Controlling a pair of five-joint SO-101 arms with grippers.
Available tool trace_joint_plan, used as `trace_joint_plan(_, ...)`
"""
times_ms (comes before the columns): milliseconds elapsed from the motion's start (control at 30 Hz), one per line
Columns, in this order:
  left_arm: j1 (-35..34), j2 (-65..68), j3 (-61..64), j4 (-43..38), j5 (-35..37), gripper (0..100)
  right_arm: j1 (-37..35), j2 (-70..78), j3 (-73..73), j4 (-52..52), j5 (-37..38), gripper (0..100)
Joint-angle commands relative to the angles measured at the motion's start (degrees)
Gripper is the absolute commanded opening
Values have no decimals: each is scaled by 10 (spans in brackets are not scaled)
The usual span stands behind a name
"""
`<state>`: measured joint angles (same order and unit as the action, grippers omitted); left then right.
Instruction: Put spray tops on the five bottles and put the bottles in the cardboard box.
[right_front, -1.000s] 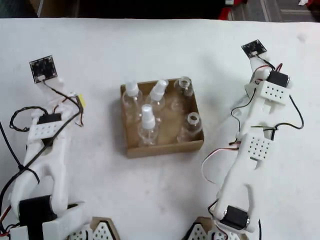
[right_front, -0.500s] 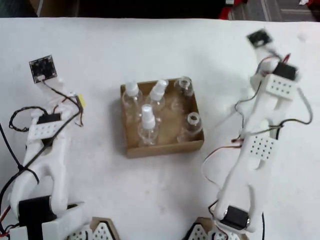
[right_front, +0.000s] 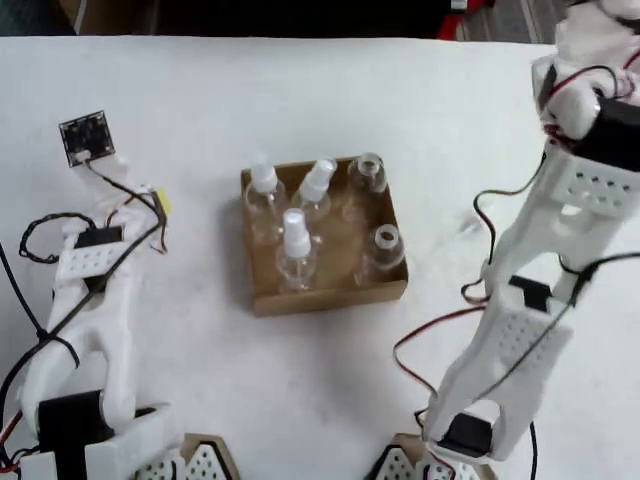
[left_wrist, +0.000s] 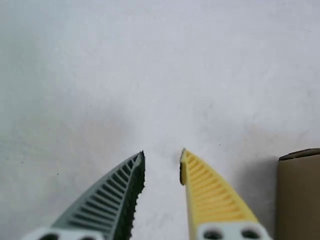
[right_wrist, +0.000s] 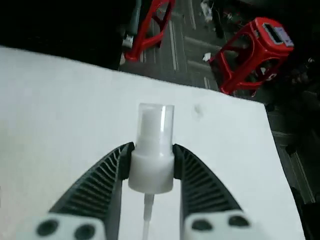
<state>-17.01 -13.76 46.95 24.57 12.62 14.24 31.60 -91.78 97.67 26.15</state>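
High view: the cardboard box (right_front: 330, 297) sits mid-table with all five bottles standing inside. Three carry spray tops (right_front: 296, 228). On the side nearer the right arm (right_front: 560, 210), the far bottle (right_front: 368, 172) and the near bottle (right_front: 385, 240) have bare necks. That arm stands over the table's far right corner, and the left arm (right_front: 92, 280) lies well left of the box.

Left wrist view: the left gripper (left_wrist: 162, 157) is narrowly parted and holds nothing. It hangs above the bare table (left_wrist: 150, 60), with a box corner close by.

Right wrist view: the right gripper (right_wrist: 152, 149) pinches a spray top (right_wrist: 151, 167) by its collar. The top's long axis runs along the fingers, with the clear-capped nozzle pointing away from the wrist and the thin tube trailing back toward it.

The step in hand looks like bringing the fourth top over. The next move calls for turning it tube-down, lining it up over a bare neck and threading the tube in
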Motion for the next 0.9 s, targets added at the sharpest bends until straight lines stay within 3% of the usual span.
trace_joint_plan(0, 5, -1, -27, -4, -7, 117, 9, -140, 102, 17, -25, 15)
trace_joint_plan(367, 5, -1, -27, -4, -7, 117, -75, -478, 552, -25, -28, 16)
trace_joint_plan(600, 5, -2, -27, -4, -7, 117, -116, -604, 796, -244, -141, 15)
trace_joint_plan(867, 6, -4, -29, -4, -6, 117, -225, -692, 1047, -505, -161, 17)
